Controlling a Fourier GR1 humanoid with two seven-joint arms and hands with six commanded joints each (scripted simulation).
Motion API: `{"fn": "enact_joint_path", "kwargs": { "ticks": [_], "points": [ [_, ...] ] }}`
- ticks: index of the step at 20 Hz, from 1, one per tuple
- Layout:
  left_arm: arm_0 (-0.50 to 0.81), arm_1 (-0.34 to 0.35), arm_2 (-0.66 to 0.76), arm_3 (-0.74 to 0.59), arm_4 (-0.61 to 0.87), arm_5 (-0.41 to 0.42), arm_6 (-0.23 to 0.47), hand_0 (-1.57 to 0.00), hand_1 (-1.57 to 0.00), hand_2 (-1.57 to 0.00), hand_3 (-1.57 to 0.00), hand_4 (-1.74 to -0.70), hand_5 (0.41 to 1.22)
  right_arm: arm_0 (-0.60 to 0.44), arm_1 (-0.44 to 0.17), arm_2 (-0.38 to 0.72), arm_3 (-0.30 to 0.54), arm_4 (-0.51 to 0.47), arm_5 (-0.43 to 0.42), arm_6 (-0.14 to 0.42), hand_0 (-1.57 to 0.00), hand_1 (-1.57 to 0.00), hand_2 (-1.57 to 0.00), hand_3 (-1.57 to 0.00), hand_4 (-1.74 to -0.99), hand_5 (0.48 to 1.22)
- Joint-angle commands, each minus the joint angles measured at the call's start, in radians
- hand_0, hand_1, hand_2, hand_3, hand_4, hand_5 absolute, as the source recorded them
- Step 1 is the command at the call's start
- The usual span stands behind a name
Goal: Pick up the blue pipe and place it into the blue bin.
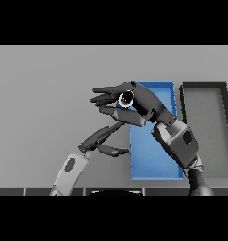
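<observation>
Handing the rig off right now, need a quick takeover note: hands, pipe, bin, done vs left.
Right hand: fingers curled round the blue pipe, held at the blue bin's upper left edge.
Left hand: open, holding nothing, just left of the bin.
Dark grey bin stands right of the blue one.
Done: pipe picked up and carried to the bin.
Left: move fully over the bin and release the pipe inside.

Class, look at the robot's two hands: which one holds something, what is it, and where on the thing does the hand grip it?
The right hand holds the blue pipe, fingers curled round its body; one open end shows. The left hand holds nothing.
</observation>
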State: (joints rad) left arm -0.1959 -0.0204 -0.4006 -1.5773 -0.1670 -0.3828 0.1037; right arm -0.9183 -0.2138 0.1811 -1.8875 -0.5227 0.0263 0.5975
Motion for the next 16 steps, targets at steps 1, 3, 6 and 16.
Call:
{"fn": "enact_joint_path", "kwargs": {
  "ticks": [1, 3, 6, 16],
  "points": [
    [-0.002, -0.003, -0.002, -0.003, -0.001, 0.0, 0.014, 0.0, 0.0, 0.0, 0.0, -0.9, 0.433, -0.028, -0.014, -0.024, 0.009, 0.025, -0.033, -0.005, -1.57, -1.57, -1.57, -1.57, -1.741, 1.221],
    [0.0, 0.01, 0.006, -0.013, 0.001, 0.0, 0.018, 0.0, 0.0, 0.0, 0.0, -0.9, 0.43, -0.078, -0.074, -0.091, 0.048, 0.066, -0.069, 0.007, -1.57, -1.57, -1.57, -1.57, -1.741, 1.221],
    [-0.008, 0.014, 0.011, -0.015, 0.008, -0.007, 0.023, 0.0, 0.0, 0.0, 0.0, -0.89, 0.421, -0.074, -0.145, -0.156, 0.129, 0.068, -0.072, 0.012, -1.57, -1.57, -1.57, -1.57, -1.741, 1.221],
    [0.009, 0.04, 0.008, -0.025, -0.006, -0.005, -0.019, 0.0, 0.0, 0.0, 0.0, -0.87, 0.42, 0.312, -0.278, -0.243, 0.099, 0.08, -0.079, 0.012, -1.57, -1.57, -1.57, -1.57, -1.741, 1.221]
  ]
}}
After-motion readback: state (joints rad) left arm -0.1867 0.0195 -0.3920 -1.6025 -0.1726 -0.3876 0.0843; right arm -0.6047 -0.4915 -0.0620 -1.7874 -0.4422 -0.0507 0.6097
